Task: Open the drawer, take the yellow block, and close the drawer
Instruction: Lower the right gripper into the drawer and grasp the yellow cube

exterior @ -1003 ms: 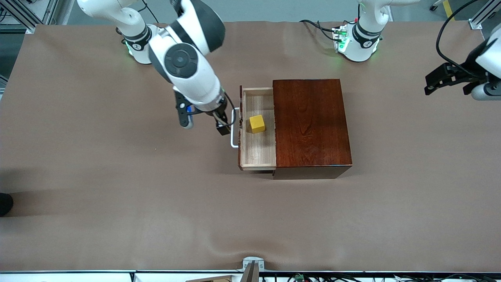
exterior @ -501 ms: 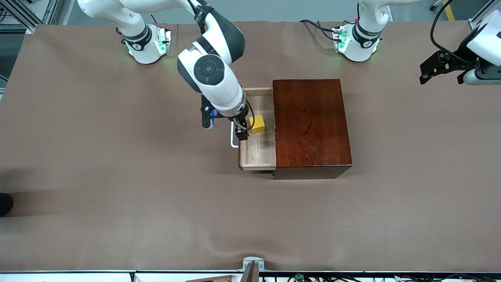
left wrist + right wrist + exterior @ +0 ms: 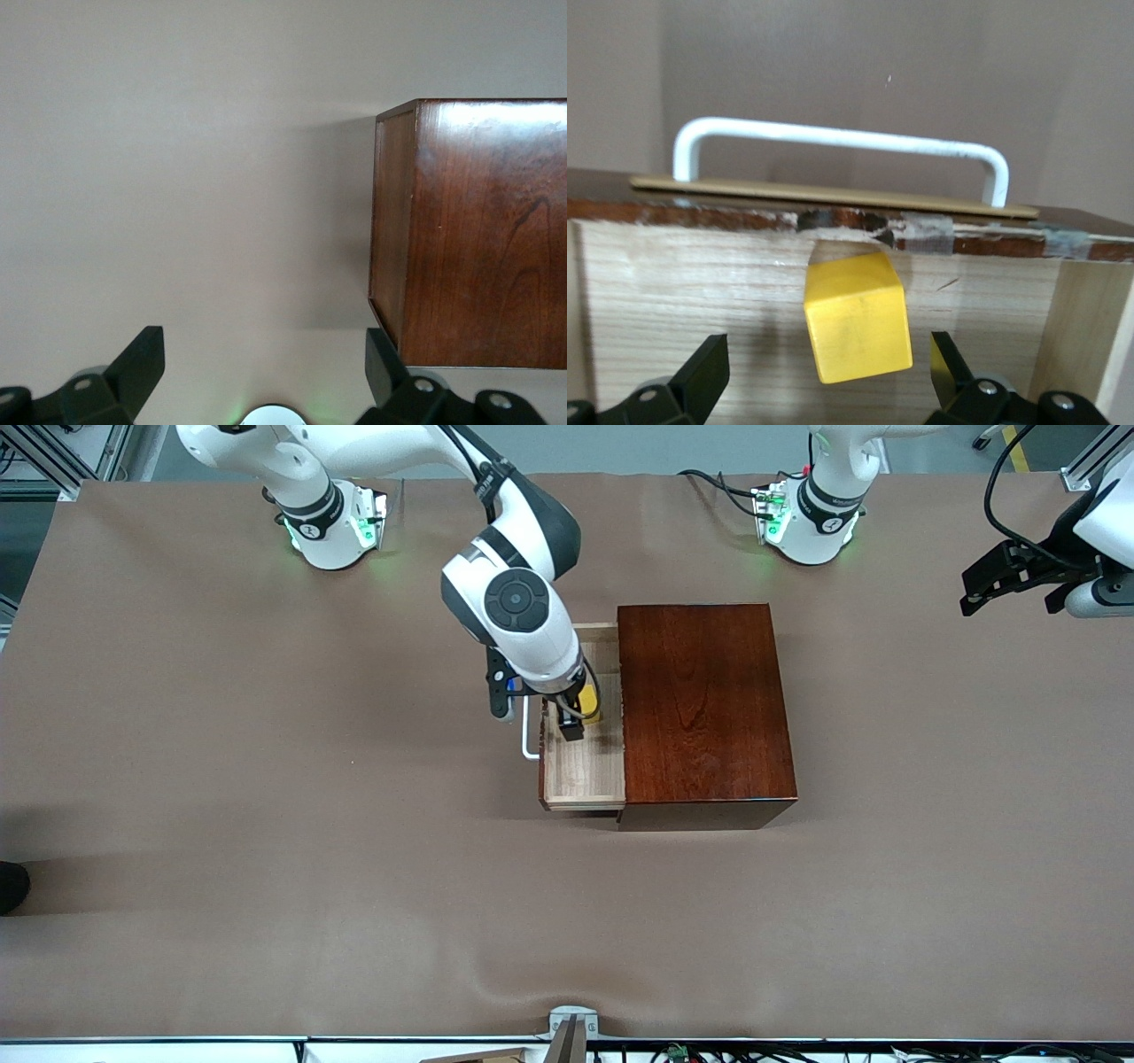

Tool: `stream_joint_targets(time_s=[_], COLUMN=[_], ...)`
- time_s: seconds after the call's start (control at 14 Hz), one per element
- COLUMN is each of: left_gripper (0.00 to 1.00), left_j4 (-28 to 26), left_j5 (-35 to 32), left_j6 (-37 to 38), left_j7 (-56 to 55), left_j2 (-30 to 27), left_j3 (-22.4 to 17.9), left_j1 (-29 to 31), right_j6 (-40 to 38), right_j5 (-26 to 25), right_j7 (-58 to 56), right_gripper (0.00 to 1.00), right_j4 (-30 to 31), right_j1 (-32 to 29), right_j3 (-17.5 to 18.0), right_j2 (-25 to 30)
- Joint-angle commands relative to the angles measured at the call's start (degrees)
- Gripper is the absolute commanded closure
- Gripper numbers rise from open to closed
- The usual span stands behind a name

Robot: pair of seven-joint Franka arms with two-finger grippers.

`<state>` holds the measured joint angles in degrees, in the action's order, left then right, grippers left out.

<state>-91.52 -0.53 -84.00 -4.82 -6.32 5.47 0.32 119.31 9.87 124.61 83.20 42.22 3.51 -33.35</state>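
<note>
The drawer [image 3: 583,775] is pulled out of the dark reddish-brown wooden box [image 3: 704,708], its white loop handle [image 3: 529,732] toward the right arm's end of the table. The yellow block [image 3: 592,710] lies in the tray, half hidden by my right gripper [image 3: 573,723], which hangs open over it. In the right wrist view the block [image 3: 858,316] sits between the open fingers [image 3: 702,372], untouched, close to the drawer front [image 3: 744,215] and handle [image 3: 842,142]. My left gripper [image 3: 1010,580] waits open and empty in the air at the left arm's end of the table.
The left wrist view shows my left gripper [image 3: 266,367] open over bare brown table, with the box [image 3: 478,230] some way off. The brown table cover [image 3: 266,824] spreads all round the box.
My right gripper has moved from beside the handle to over the open drawer, and now covers part of the yellow block. The left gripper has shifted slightly.
</note>
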Motion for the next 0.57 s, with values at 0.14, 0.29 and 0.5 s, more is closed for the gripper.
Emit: stream_joint_targets(time_s=[0.14, 0.29, 0.5], left_gripper=[0.00, 0.00, 0.00], left_j4=[0.55, 0.47, 0.46], left_j5=[1.15, 1.15, 1.15], left_j6=[0.15, 0.59, 0.59], left_j7=[0.42, 0.16, -0.02], left_j2=[-0.35, -0.35, -0.27], left_j3=[0.24, 0.33, 0.33], left_j1=[0.91, 0.82, 0.73], right_j6=[1.63, 1.71, 1.89], right_j5=[0.59, 0.59, 0.59], right_j7=[2.39, 2.30, 2.30], right_gripper=[0.00, 0.00, 0.00], right_j4=[-0.23, -0.14, -0.14], right_j1=[1.63, 1.98, 2.51], right_j3=[-0.43, -0.43, -0.43], right_j2=[-1.72, -2.16, -2.86])
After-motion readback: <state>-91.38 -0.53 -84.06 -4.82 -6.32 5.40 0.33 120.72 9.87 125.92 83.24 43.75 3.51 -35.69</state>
